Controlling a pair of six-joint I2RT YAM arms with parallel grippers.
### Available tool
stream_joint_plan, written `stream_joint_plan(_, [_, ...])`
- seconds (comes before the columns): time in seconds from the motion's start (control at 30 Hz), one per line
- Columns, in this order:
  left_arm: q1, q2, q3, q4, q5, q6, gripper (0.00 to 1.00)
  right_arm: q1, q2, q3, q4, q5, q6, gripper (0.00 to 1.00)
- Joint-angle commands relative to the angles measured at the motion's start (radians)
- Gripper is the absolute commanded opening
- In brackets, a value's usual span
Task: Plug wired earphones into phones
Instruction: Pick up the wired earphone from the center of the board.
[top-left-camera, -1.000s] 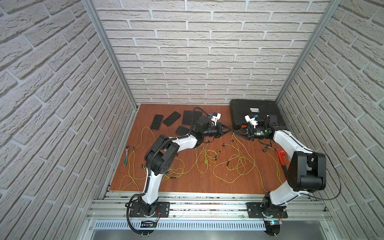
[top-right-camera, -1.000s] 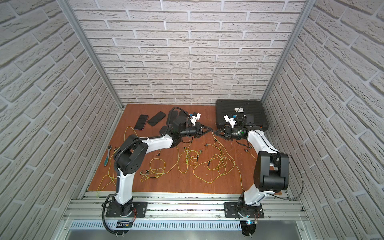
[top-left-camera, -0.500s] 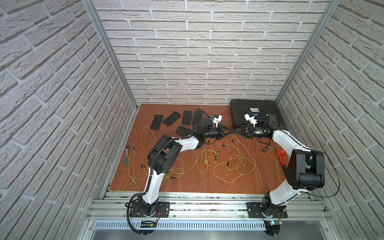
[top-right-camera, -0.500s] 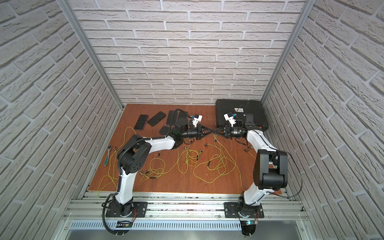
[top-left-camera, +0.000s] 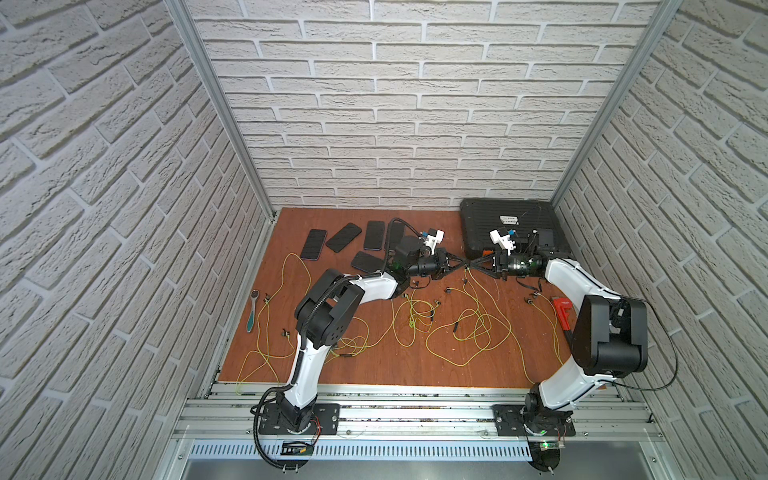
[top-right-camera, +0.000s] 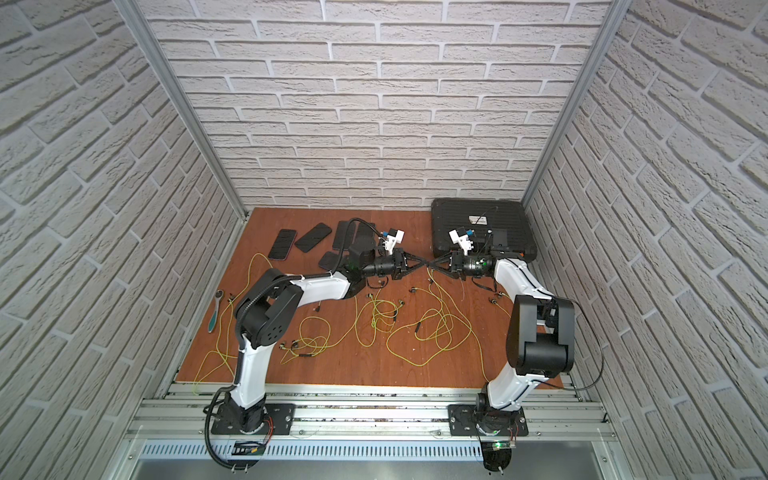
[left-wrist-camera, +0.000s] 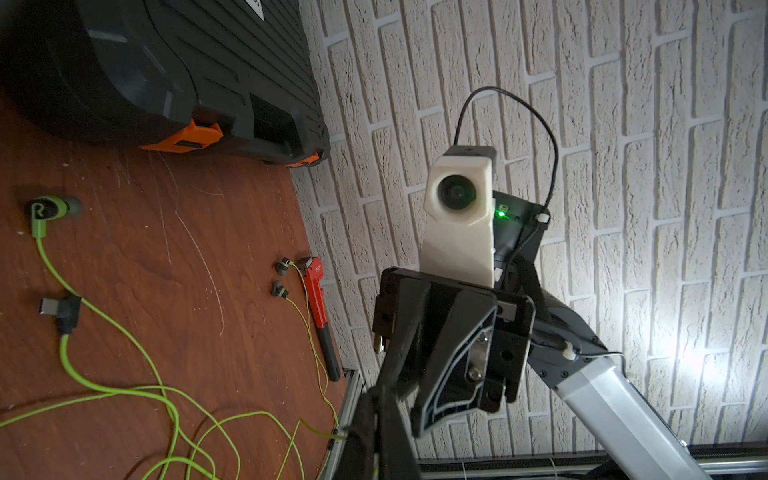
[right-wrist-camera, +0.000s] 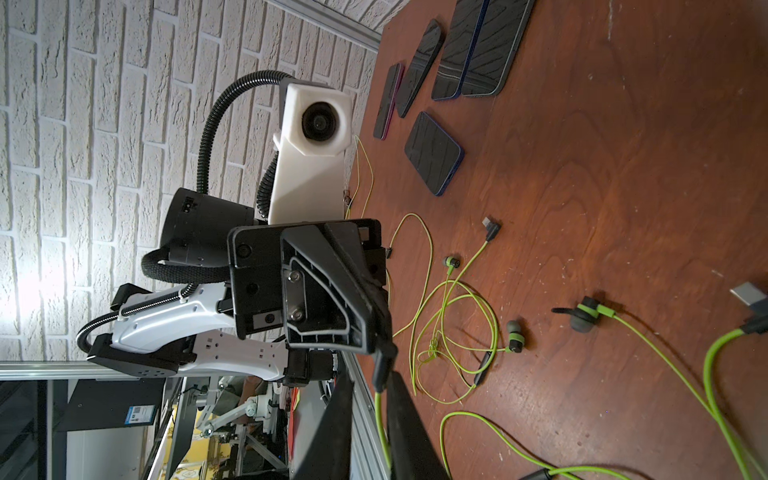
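Above the surface (top-left-camera: 395, 372), we are noting the left gripper (top-left-camera: 464, 263) pressed together, pinching one yellow-green cord (right-wrist-camera: 377, 411); the right gripper (top-left-camera: 473, 265) is meeting it tip to tip, jaws narrow, grip we cannot tell. Loose wired earphones (right-wrist-camera: 515, 337) are sprawling; phones (top-left-camera: 344, 237) are lying far-left, none looking plugged. We are judging every plug-in pending.

Both top views are bright, evenly lit and sharp. The 2 wrist views are dimmer, each with a white patch of glare on the brick wall (left-wrist-camera: 702, 357), whose lines bend toward the edges. The black case (left-wrist-camera: 166, 62) sinks into shadow. The earphones (right-wrist-camera: 586, 318) cast soft shadows on the floor (right-wrist-camera: 623, 187).
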Motion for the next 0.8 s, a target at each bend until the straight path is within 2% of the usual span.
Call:
stream_joint_plan(0.0, [-0.002,-0.014,-0.01,0.082,0.009,-0.012,0.0,0.007,-0.015,-0.008,0.044,-0.009,0.015,0.17])
stream_joint_plan(0.77, [-0.015,-0.005,0.013,0.09,-0.004,-0.018,0.0,0.039,0.023,-0.006,0.105,-0.013,0.073,0.13])
